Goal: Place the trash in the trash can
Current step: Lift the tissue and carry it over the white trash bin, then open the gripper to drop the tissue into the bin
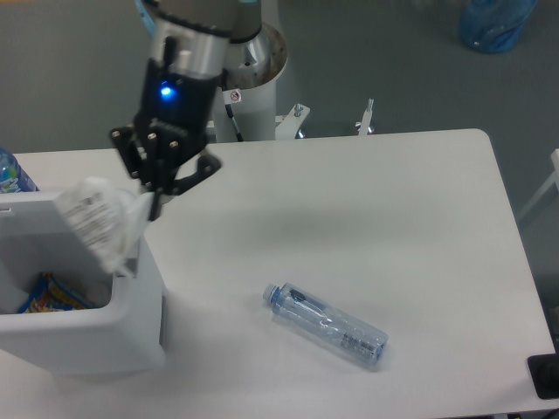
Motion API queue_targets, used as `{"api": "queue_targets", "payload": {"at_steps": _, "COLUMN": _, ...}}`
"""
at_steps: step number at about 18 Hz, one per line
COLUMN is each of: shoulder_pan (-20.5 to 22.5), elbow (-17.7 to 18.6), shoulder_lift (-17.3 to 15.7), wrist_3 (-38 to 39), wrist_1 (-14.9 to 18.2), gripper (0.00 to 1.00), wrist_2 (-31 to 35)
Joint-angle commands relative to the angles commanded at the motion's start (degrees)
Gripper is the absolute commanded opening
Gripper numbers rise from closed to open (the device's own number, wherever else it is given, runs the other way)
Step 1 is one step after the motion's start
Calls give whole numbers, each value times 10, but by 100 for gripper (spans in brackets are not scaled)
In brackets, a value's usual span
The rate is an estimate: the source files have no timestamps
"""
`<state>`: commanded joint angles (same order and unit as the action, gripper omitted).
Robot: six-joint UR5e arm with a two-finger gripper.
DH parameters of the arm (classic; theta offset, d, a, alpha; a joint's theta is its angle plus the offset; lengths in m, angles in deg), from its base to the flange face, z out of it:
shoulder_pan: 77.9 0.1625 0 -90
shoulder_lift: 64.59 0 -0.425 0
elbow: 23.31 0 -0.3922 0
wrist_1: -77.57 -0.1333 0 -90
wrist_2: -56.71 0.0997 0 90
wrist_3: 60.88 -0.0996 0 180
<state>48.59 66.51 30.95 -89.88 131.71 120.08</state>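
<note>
My gripper [155,208] is shut on the crumpled white paper wad [98,223], which hangs from its fingertips over the right rim of the white trash can [131,327] at the table's left. The paper covers the can's grey side tab. The clear, blue-tinted plastic bottle [326,326] lies on its side on the table near the front, well to the right of the gripper, its cap end pointing left.
Inside the can lies a colourful wrapper [45,294]. A blue-capped bottle [10,175] peeks in at the left edge behind the can. A blue bag [496,24] sits on the floor at the top right. The arm's base post [253,96] stands behind the table.
</note>
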Motion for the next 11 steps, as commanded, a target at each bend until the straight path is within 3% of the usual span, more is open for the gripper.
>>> {"api": "queue_targets", "payload": {"at_steps": 5, "shoulder_pan": -26, "elbow": 18, "shoulder_lift": 4, "wrist_3": -5, "wrist_1": -3, "gripper": 8, "wrist_2": 1}}
{"api": "queue_targets", "payload": {"at_steps": 7, "shoulder_pan": -28, "elbow": 25, "shoulder_lift": 4, "wrist_3": -7, "wrist_1": -3, "gripper": 28, "wrist_2": 1}}
{"api": "queue_targets", "payload": {"at_steps": 8, "shoulder_pan": -28, "elbow": 25, "shoulder_lift": 4, "wrist_3": -6, "wrist_1": -3, "gripper": 42, "wrist_2": 1}}
{"api": "queue_targets", "payload": {"at_steps": 9, "shoulder_pan": -29, "elbow": 22, "shoulder_lift": 5, "wrist_3": -6, "wrist_1": -4, "gripper": 76, "wrist_2": 0}}
{"api": "queue_targets", "payload": {"at_steps": 10, "shoulder_pan": -29, "elbow": 21, "shoulder_lift": 6, "wrist_3": -5, "wrist_1": -11, "gripper": 97, "wrist_2": 1}}
{"api": "queue_targets", "payload": {"at_steps": 11, "shoulder_pan": -28, "elbow": 22, "shoulder_lift": 7, "wrist_3": -3, "wrist_1": -16, "gripper": 99, "wrist_2": 1}}
